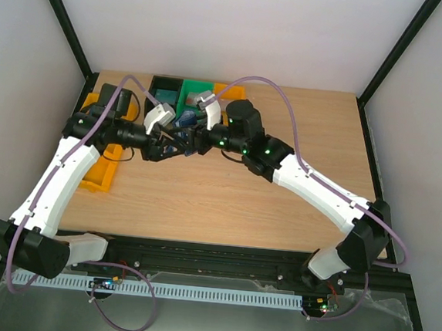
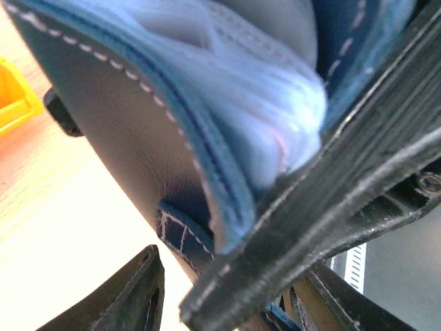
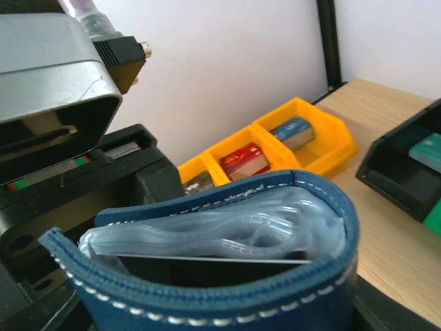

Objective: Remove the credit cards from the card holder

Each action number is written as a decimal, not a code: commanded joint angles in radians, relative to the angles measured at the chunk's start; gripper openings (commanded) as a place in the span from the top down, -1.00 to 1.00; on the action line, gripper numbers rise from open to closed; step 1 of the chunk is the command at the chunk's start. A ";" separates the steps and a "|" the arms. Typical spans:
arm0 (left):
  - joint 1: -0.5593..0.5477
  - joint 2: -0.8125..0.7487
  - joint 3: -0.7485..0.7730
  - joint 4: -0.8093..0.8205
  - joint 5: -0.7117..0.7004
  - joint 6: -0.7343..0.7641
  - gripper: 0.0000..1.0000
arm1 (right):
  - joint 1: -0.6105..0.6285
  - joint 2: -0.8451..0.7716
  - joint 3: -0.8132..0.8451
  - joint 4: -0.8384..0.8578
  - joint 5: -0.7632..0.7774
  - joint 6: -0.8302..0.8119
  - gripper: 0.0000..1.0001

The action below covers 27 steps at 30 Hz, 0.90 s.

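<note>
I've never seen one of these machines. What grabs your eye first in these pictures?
The left tool and right tool meet above the middle of the table, with a navy card holder between them. Up close, it gapes open, showing clear plastic sleeves and the thin edge of one card. Beyond it in the right wrist view, a yellow bin has a red stack in its middle compartment.

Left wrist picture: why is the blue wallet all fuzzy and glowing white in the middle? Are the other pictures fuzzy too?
Left wrist view: the card holder sits so near the lens that it blurs, and its pale pockets wash out in bright light. Right wrist view: its stitched edge looks fairly sharp, the yellow bin behind slightly soft. Top external view: even light, things just small.
</note>
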 commanded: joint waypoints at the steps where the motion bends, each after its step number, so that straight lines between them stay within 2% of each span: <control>1: 0.024 -0.028 0.033 -0.033 0.051 0.056 0.01 | -0.005 -0.061 -0.008 0.087 -0.188 0.034 0.87; 3: 0.029 -0.032 0.030 -0.036 0.049 0.064 -0.04 | -0.016 -0.068 -0.013 0.118 -0.238 0.066 0.87; 7: 0.034 -0.040 0.035 -0.071 0.044 0.121 -0.42 | -0.047 -0.074 -0.024 0.190 -0.333 0.149 0.87; 11: 0.042 -0.055 0.051 -0.129 0.052 0.186 -0.72 | -0.059 -0.066 -0.023 0.196 -0.339 0.164 0.87; 13: 0.047 -0.059 0.058 -0.151 0.039 0.208 -0.81 | -0.061 -0.057 -0.017 0.192 -0.339 0.167 0.87; 15: 0.048 -0.065 0.055 -0.137 0.021 0.188 -0.82 | -0.061 -0.046 -0.010 0.193 -0.343 0.175 0.87; 20: 0.047 -0.055 0.041 0.015 -0.079 -0.047 -0.67 | -0.062 -0.021 -0.011 0.227 -0.373 0.200 0.90; 25: 0.045 -0.039 0.047 0.080 -0.111 -0.115 -0.61 | -0.061 0.002 -0.006 0.264 -0.367 0.235 0.91; 27: 0.045 -0.034 0.048 0.094 -0.109 -0.129 -0.49 | -0.062 0.013 -0.005 0.289 -0.382 0.254 0.92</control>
